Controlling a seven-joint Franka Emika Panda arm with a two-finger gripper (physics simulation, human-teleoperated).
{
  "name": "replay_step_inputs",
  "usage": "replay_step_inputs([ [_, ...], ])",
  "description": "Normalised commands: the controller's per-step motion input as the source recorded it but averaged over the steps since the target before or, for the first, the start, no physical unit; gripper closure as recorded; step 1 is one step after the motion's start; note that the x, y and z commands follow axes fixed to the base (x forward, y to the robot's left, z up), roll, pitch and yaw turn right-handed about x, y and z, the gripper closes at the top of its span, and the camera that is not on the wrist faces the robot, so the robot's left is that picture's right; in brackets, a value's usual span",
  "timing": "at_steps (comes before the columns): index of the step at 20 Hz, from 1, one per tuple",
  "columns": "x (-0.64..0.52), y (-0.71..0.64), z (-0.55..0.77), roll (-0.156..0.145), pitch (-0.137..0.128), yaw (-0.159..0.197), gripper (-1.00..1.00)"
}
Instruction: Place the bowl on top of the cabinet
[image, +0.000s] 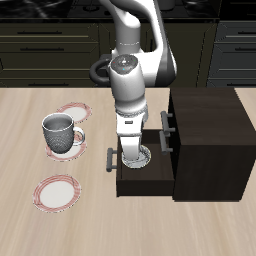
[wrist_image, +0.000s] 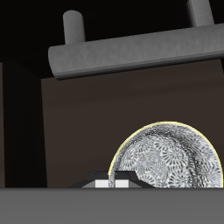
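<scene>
Grey-speckled bowl (wrist_image: 166, 166) in open cabinet (image: 210, 140) drawer; end effector (image: 132, 155) over it, opening unclear; no writing legible.

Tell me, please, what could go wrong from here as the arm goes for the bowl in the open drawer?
The bowl sits inside the cabinet's open drawer, so lifting it could catch the bar handle seen just above in the wrist view. The gripper is at the bowl's rim; an off-centre pinch might tip it.

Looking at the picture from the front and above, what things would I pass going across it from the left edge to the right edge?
Front plate → mug on the middle plate → bowl in the open drawer, under the hand → cabinet.
</scene>
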Motion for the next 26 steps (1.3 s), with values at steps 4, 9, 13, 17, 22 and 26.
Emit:
replay_step_inputs([
  [4,0.02,-0.04,0.33,-0.01,-0.088,-0.069,1.0],
  [9,0.01,-0.04,0.5,-0.03,-0.128,-0.225,1.0],
  [13,-0.07,-0.01,0.41,-0.01,-0.033,-0.277,1.0],
  [17,-0.08,-0.06,0.5,-0.019,0.012,-0.351,1.0],
  [22,-0.09,0.03,0.46,0.015,-0.026,-0.281,1.0],
  [26,-0.02,0.1,0.26,0.026,0.016,-0.197,1.0],
])
